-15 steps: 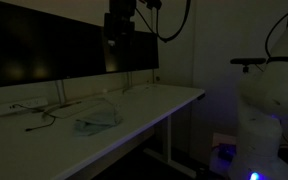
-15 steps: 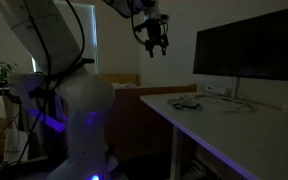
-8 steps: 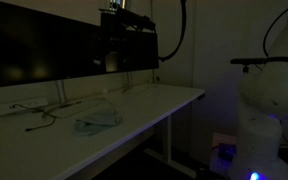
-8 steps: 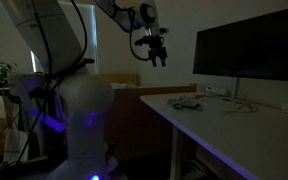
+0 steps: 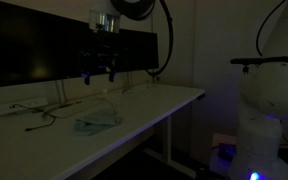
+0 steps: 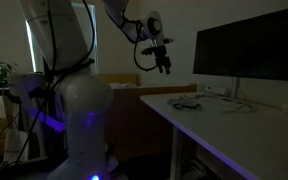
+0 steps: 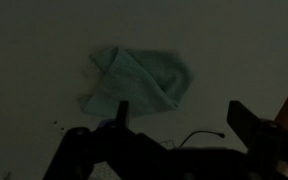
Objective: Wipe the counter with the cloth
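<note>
Though the room is nearly dark, the long white counter (image 5: 154, 100) stands out pale in an exterior view, running from the near left to a square corner at the far right, where it stops close to the wall. Two dark monitors (image 5: 44, 45) stand along its far edge, and thin cables (image 5: 34, 110) trail across the surface below them on the left. The cloth (image 5: 96, 122) – a crumpled, greenish-blue bunch – lies on the counter left of the middle, between the cables and the near edge and touching neither. Above it, well clear of the surface, hangs the gripper (image 5: 96, 72) in front of the monitors, its jaws spread wide with nothing between them. In the wrist view the cloth (image 7: 139, 80) lies loosely folded beyond the two dark fingers (image 7: 119, 115), a little to the left of the gap, with bare counter on every side of it and one cable (image 7: 199, 135) curving close to the fingers. To the right of the cloth the surface is open as far as the corner; towards the near edge there is a narrower strip. Past that edge the floor is dark, and the robot's white base (image 5: 269, 95) stands well apart at the right, a blue light (image 5: 252, 176) at its foot. From the other side the gripper (image 6: 164, 65) is seen high – left of a monitor (image 6: 249, 45).
</note>
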You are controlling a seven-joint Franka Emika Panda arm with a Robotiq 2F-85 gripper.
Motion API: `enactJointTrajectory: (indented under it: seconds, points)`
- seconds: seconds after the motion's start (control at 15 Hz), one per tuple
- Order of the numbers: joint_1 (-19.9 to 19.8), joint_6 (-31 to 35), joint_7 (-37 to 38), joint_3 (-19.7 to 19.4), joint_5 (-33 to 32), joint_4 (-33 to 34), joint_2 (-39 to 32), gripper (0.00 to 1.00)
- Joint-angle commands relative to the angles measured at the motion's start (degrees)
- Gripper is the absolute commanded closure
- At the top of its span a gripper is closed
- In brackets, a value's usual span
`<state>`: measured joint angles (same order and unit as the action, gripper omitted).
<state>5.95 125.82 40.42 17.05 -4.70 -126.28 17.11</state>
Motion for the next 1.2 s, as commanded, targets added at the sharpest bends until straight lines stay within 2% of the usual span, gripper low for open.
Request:
enactJointTrajectory:
  seconds: [0.0,0.47,0.8,1.13]
  points:
    - [-1.3,1.8,3.4,0.4,-4.4,3.6,-4.8,0.00]
    - [-0.3,0.9,6.8,-1.8,-10.3,11.8,-13.4,0.00]
    - [0.5,-0.3,8.2,-5.2,-11.2,15.7,-19.8,0.00]
    - [2.3,-0.1,8.2,-7.8,-10.5,16.8,-24.8,0.00]
